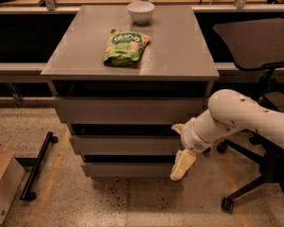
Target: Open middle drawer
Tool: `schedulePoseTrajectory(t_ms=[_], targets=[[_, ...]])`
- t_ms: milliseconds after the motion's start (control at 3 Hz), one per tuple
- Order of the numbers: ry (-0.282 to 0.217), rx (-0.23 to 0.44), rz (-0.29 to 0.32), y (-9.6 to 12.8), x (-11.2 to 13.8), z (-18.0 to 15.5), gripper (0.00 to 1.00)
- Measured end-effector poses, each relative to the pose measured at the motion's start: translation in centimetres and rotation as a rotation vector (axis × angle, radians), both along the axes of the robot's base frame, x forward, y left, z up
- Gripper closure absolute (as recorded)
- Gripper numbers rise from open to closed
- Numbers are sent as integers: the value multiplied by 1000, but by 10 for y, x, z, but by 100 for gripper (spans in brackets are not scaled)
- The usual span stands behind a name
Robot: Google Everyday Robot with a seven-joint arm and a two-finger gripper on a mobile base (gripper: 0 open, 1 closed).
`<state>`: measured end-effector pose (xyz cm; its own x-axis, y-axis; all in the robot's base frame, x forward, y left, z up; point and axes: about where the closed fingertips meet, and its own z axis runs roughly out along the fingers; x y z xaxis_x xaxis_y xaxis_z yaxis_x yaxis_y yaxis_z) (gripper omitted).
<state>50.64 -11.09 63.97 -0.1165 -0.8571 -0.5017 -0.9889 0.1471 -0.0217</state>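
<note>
The grey cabinet (175,56) has three handle-less drawers. The middle drawer (123,144) is the second one, with a wide flat front, between the taller top drawer (128,110) and the narrower lowest drawer (125,169). It sticks out no further than the other two. My gripper (180,145) is at the right end of the middle drawer's front, on a white arm coming in from the right. Its cream fingers (182,163) are spread apart, one above the front's top edge and one hanging below it. It holds nothing.
A green snack bag (125,46) and a white bowl (140,11) lie on the cabinet top. A black office chair (262,46) stands close on the right, behind my arm. A black wheeled bar (37,167) and a cardboard box (1,183) are on the floor at left.
</note>
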Motion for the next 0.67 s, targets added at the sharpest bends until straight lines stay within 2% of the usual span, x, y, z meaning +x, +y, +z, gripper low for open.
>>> schedulePoseTrajectory(t_ms=[667], targets=[[-28, 52, 23, 23, 33, -37, 0]])
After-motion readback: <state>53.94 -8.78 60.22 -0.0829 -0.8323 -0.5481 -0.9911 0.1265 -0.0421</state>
